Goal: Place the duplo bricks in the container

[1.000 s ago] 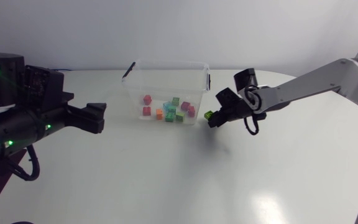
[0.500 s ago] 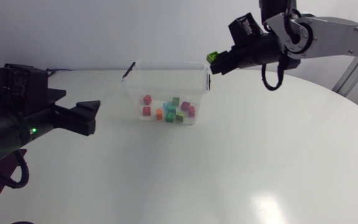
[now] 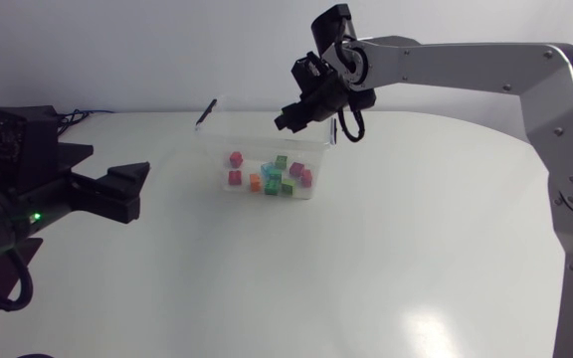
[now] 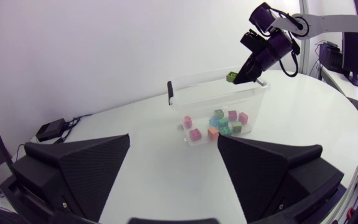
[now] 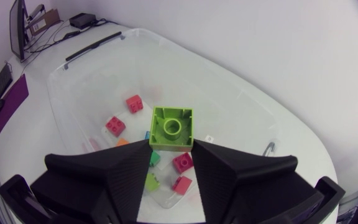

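Overhead, shows the right arm stretched in from the right edge past the middle, with the right gripper above the far right part of the clear container on the white table. Gives no sight there of anything between the black fingers, so cannot tell the grip from that angle. Settles it from the right wrist view: right gripper closed on a lime-green brick, 1 finger on each of 2 opposite sides, square face with a round ring toward the camera, held in the air over the open container. Agrees from the left wrist view, looking across the table: lime-green brick a small block at the tip of the right gripper, about level with the far rim of the container. Finds loose bricks on the container floor, bunched toward its near right: pink, red, orange, teal and green from above. Shows the same loose bricks through the clear wall from the left wrist, but only in part under the right wrist, with several red bricks plain and others cut off behind the fingers. Picks out a black latch at the container's left end. Notes a tiny pale mark on the container floor, too small to read. Puts the left gripper well apart from the container at the table's left. Shows the left gripper with fingers spread wide and only bare table between them.
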You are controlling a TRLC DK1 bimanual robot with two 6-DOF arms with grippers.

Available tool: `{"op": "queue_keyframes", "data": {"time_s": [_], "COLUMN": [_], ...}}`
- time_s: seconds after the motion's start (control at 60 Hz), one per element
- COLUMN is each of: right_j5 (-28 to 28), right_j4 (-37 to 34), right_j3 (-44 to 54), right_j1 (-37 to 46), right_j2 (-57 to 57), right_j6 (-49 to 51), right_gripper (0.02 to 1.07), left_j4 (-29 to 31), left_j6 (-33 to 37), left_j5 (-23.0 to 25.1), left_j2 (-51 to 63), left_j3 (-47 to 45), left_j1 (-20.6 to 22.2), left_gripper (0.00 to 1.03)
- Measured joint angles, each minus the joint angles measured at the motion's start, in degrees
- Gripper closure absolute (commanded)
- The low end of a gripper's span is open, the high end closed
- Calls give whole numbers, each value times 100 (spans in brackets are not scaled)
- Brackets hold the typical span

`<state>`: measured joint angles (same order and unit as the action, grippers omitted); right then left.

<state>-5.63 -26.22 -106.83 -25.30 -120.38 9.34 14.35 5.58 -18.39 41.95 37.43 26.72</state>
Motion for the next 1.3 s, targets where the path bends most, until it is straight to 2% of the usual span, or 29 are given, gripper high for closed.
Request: {"op": "queue_keyframes", "data": {"time_s": [0.15, 0.3, 0.55, 1.033, 1.3], "right_j5": [127, 212, 577, 741, 743], "right_j4": [-61, -59, 26, 291, 551], "right_j3": [-11, 181, 1624, 4568, 5831], "right_j1": [-83, -129, -37, 1510, 2013], "right_j2": [393, 1434, 3733, 6489, 7731], "right_j6": [-22, -24, -35, 291, 442], "right_gripper": [6, 6, 6, 6, 6], "left_j4": [129, 345, 575, 828, 833], "left_j6": [52, 55, 85, 527, 822], "left_j5": [-4, -22, -149, -166, -166], "left_j2": [-111, -295, -848, -1971, -2865], "left_j3": [0, 17, 87, 61, -487], "left_j1": [-2, -2, -35, -894, -1344], "left_gripper": [5, 5, 5, 5, 5]}}
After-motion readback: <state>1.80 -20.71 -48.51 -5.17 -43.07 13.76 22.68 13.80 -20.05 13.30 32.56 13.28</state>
